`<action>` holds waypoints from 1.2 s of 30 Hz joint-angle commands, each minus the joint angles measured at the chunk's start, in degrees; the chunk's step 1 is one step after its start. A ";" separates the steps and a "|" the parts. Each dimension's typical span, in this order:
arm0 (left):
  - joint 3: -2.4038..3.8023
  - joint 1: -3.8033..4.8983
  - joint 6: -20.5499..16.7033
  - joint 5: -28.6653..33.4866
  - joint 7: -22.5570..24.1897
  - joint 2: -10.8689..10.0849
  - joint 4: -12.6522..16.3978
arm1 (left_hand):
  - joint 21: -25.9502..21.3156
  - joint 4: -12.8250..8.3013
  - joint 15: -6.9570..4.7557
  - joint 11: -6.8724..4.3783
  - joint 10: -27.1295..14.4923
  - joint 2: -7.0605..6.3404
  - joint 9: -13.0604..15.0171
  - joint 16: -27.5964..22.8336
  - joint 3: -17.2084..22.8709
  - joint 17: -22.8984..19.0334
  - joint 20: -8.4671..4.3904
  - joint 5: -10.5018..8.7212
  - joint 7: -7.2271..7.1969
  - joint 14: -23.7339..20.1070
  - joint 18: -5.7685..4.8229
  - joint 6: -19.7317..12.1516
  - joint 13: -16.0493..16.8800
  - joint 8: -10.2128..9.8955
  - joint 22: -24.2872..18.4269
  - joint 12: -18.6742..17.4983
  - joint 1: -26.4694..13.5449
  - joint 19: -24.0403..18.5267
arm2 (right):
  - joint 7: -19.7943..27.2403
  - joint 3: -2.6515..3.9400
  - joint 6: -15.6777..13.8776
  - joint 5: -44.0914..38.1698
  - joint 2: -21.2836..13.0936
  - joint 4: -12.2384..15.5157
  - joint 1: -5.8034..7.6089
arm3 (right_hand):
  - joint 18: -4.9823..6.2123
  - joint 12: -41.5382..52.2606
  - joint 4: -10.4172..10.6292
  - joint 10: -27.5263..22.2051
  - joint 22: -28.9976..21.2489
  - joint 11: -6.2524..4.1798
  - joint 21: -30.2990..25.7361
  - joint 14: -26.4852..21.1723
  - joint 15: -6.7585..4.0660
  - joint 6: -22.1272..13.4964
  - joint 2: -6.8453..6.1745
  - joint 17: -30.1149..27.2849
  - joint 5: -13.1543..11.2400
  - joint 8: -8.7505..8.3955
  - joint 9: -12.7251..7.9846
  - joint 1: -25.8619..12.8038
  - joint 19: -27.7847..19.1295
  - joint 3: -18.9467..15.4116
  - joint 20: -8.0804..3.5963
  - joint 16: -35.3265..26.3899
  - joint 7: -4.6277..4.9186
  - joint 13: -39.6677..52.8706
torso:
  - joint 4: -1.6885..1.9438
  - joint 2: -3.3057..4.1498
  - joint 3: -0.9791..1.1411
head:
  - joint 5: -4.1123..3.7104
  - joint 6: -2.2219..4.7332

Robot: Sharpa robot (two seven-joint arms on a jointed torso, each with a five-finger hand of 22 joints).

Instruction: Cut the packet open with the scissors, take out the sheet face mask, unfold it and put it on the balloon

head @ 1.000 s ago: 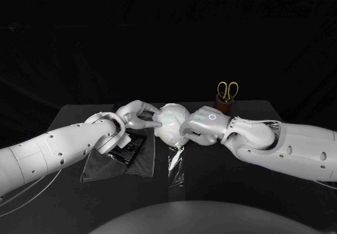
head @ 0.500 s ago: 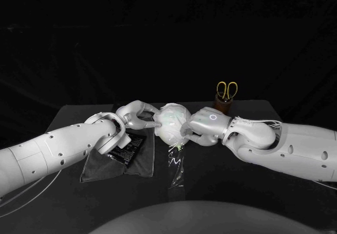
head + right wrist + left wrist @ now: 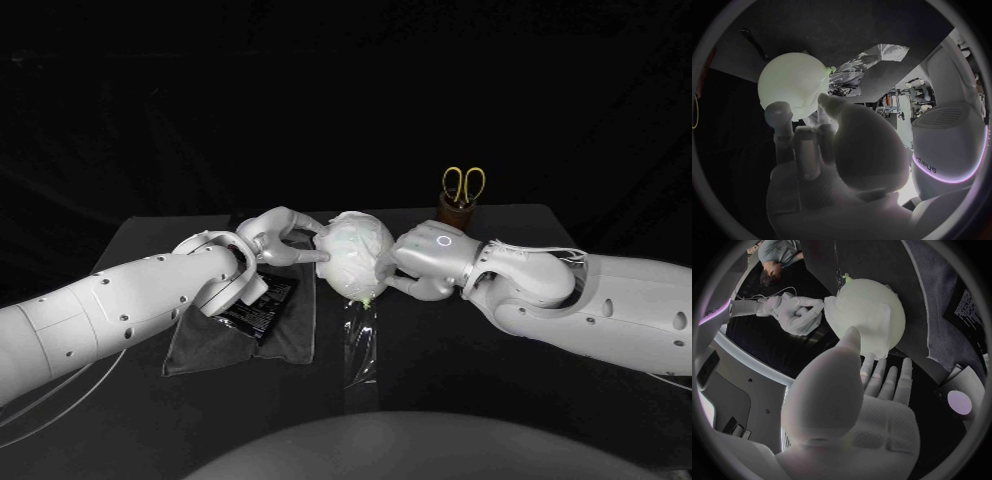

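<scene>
Edging a touch toward the right of frame since a second ago, the right hand (image 3: pixel 421 262) now has its fingers riding slightly higher on the flank of the balloon (image 3: pixel 887 310). The balloon itself stays at centre frame and the left hand (image 3: pixel 274 238) holds its post on the opposite side.

The sheet face mask (image 3: pixel 351 245) is already out, unfolded and draped in wrinkles over the balloon. The left hand is half open and curved, fingertips (image 3: pixel 879 374) resting against the masked surface and gripping nothing. The right hand's fingers are bunched in against the mask's edge; whether they pinch the sheet or merely press it cannot be told.

Left of centre, the cut packet (image 3: pixel 263 300) lies on a dark cloth (image 3: pixel 231 345). A strip of clear film (image 3: pixel 361 345) trails down the worktop (image 3: pixel 476 370) below the balloon. The scissors (image 3: pixel 464 184) stand back in their holder (image 3: pixel 459 215) at upper right.

The small shift reads as smoothing rather than a fresh grasp. By the look of it the task is in its closing stage, with only the seating of the mask left to settle.
</scene>
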 commanded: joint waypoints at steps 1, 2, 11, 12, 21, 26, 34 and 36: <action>0.04 0.07 1.00 -0.36 -0.20 0.21 -0.01 | -0.01 0.06 0.05 0.05 -0.53 0.48 -0.04 -0.39 -0.28 -0.09 0.09 0.09 1.63 -0.36 -0.66 -0.39 -0.05 -0.39 -0.09 -0.30 -0.04 0.06 | -1.20 0.01 -0.35 -0.19 -0.74 0.18 -0.03 | 0.86 -0.17 -0.25 0.90 0.10 0.43 0.02 6.00 0.57 -0.41 -0.41 15.05 -0.22 -0.23 -0.08 0.26 -0.17 -0.03 0.08 0.25 0.14 10.60 | -0.01 0.03 -0.04 | -0.18 0.01; 0.04 0.07 1.02 -0.36 -0.22 0.22 -0.04 | -0.01 0.06 0.05 0.05 -0.53 0.48 -0.04 -0.39 -0.28 -0.09 0.09 0.09 1.63 -0.36 -0.66 -0.39 -0.05 -0.39 -0.09 -0.30 -0.04 0.06 | -1.32 0.01 -0.43 -0.21 -1.00 0.26 -0.03 | 0.87 -0.18 -0.29 0.89 0.12 0.45 0.02 6.00 0.58 -0.34 -0.36 15.05 -0.22 -0.22 -0.08 0.36 -0.16 0.04 0.09 0.25 0.16 10.59 | -0.01 0.03 -0.04 | -0.30 0.01; 0.02 0.07 1.20 -0.51 -0.35 0.67 -0.66 | -0.01 0.06 0.05 0.05 -0.53 0.48 -0.04 -0.39 -0.28 -0.09 0.09 0.09 1.63 -0.36 -0.66 -0.39 -0.05 -0.39 -0.09 -0.30 -0.04 0.06 | -2.10 0.01 -0.81 -0.16 -2.09 1.48 -0.07 | 0.93 -0.37 -0.44 0.72 0.01 0.45 -0.30 6.00 0.60 -0.39 -0.62 15.05 -0.23 -0.31 -0.14 0.52 -0.35 0.06 0.12 0.25 0.23 10.45 | 0.01 0.01 0.01 | -0.65 0.01; 0.01 0.08 1.22 -0.52 -0.36 0.74 -0.74 | -0.01 0.06 0.05 0.05 -0.53 0.48 -0.04 -0.39 -0.28 -0.09 0.09 0.09 1.63 -0.36 -0.66 -0.39 -0.05 -0.39 -0.09 -0.30 -0.04 0.06 | -2.55 0.01 -0.94 -0.16 -2.18 1.55 -0.08 | 0.94 -0.38 -0.44 0.72 0.00 0.45 -0.33 6.00 0.60 -0.39 -0.63 15.05 -0.23 -0.31 -0.14 0.52 -0.36 0.06 0.12 0.25 0.23 10.45 | -0.02 0.01 0.01 | -0.66 0.01; -0.01 0.08 1.19 -0.56 -0.31 0.92 -0.88 | -0.03 0.08 0.00 0.04 -0.62 0.52 -0.07 -0.43 -0.33 -0.09 0.08 0.09 1.64 -0.37 -0.65 -0.49 -0.05 -0.43 -0.15 -0.31 -0.02 -0.08 | -8.14 -0.01 -1.97 14.36 -2.36 1.78 -0.17 | 0.20 1.19 4.16 2.02 1.69 1.63 2.61 6.00 1.53 -1.23 -2.11 15.05 -0.24 -1.29 -0.70 -4.82 2.09 -2.55 0.71 0.25 1.24 11.40 | 0.07 0.04 -0.04 | -0.91 0.01; -0.01 0.08 1.18 -0.56 -0.27 0.92 -0.84 | -0.03 0.08 0.00 0.04 -0.62 0.52 -0.07 -0.43 -0.33 -0.09 0.08 0.09 1.64 -0.37 -0.65 -0.49 -0.05 -0.43 -0.15 -0.31 -0.02 -0.08 | -9.64 -0.04 -2.58 20.77 -1.81 2.20 -0.85 | 0.05 1.55 5.70 2.33 2.06 1.99 3.28 6.00 1.85 -1.59 -2.88 15.05 -0.22 -1.68 -0.92 -6.06 2.84 -3.75 1.03 0.25 1.65 11.60 | 0.06 0.05 -0.06 | -0.85 0.01; -0.01 0.08 1.17 -0.54 -0.24 0.89 -0.62 | -0.03 0.08 0.00 0.04 -0.62 0.52 -0.07 -0.43 -0.33 -0.09 0.08 0.09 1.64 -0.37 -0.65 -0.49 -0.05 -0.43 -0.15 -0.31 -0.02 -0.08 | -10.95 -0.05 -7.17 23.63 -0.44 2.20 -1.95 | 0.01 2.19 5.29 2.85 2.42 2.09 3.87 6.00 1.97 -1.69 -2.10 15.05 -0.15 -2.03 -1.16 -3.57 3.67 -3.24 1.29 0.25 1.77 12.01 | 0.08 0.05 -0.03 | -0.86 0.01; -0.01 0.08 1.17 -0.53 -0.24 0.86 -0.57 | -0.03 0.08 0.00 0.04 -0.62 0.52 -0.07 -0.43 -0.33 -0.09 0.08 0.09 1.64 -0.37 -0.65 -0.49 -0.05 -0.43 -0.15 -0.31 -0.02 -0.08 | -11.19 -0.05 -9.08 22.72 -0.16 2.00 -2.06 | 0.02 2.33 4.96 2.95 2.48 2.09 3.96 6.00 1.95 -1.57 -1.73 15.05 -0.13 -2.03 -1.18 -2.77 3.82 -2.93 1.31 0.25 1.76 12.10 | 0.10 0.07 -0.04 | -0.91 0.01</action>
